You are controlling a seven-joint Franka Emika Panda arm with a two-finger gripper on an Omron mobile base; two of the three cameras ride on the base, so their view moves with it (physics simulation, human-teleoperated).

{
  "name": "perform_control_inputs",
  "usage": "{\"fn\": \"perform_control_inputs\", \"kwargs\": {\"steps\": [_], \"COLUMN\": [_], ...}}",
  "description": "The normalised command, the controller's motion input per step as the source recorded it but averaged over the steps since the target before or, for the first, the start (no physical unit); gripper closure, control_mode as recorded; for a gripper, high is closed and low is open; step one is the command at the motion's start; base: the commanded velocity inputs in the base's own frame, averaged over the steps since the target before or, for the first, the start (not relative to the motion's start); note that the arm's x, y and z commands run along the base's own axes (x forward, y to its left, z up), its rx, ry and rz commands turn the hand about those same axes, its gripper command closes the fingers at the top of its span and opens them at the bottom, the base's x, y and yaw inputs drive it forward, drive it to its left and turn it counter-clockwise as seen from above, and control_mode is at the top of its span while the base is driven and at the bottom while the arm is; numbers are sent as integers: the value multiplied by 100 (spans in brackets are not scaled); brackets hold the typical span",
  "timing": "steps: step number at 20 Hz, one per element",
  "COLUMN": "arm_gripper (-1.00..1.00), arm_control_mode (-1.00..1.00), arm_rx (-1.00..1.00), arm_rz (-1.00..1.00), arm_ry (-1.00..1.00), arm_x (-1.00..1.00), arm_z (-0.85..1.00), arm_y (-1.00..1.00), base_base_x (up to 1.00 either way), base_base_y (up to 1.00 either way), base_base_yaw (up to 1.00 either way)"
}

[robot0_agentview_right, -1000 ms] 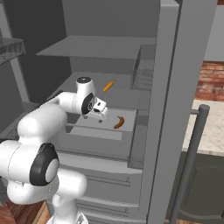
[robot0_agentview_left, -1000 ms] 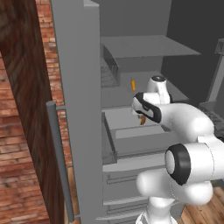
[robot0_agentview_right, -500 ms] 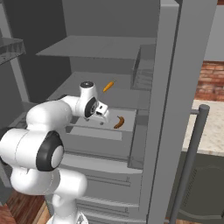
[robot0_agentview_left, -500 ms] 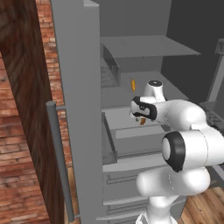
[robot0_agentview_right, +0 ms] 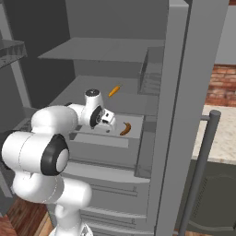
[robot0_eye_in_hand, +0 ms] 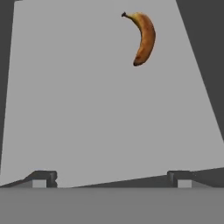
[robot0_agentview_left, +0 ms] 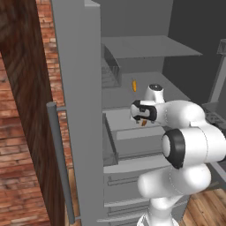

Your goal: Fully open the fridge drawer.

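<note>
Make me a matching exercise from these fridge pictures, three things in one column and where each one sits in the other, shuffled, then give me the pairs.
Things:
1. banana
2. carrot
3. gripper

Places:
A. on the shelf above the drawer
B. over the fridge drawer, fingers spread
C. lying on the drawer's floor

Pairs: 1-C, 2-A, 3-B

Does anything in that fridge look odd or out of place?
Mildly: a brown-spotted banana lies loose on the floor of the pulled-out fridge drawer, and a carrot lies bare on the shelf behind. Nothing looks spilled or damaged.
</note>
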Motion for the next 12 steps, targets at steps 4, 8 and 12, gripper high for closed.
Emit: {"fn": "perform_control_inputs", "kwargs": {"steps": [4,8,12], "arm_gripper": [-100,-100,-100], "arm_control_mode": [-100,-100,-100], "arm_rx": [-2,-2,0], "arm_rz": [5,4,2], "arm_ry": [0,0,0], "arm_x": [0,-4,-30], "arm_z": [-27,-21,-13], "arm_y": [8,7,7], "base_base_x": [0,0,0], "base_base_y": [0,0,0], "base_base_yaw": [0,0,0]}}
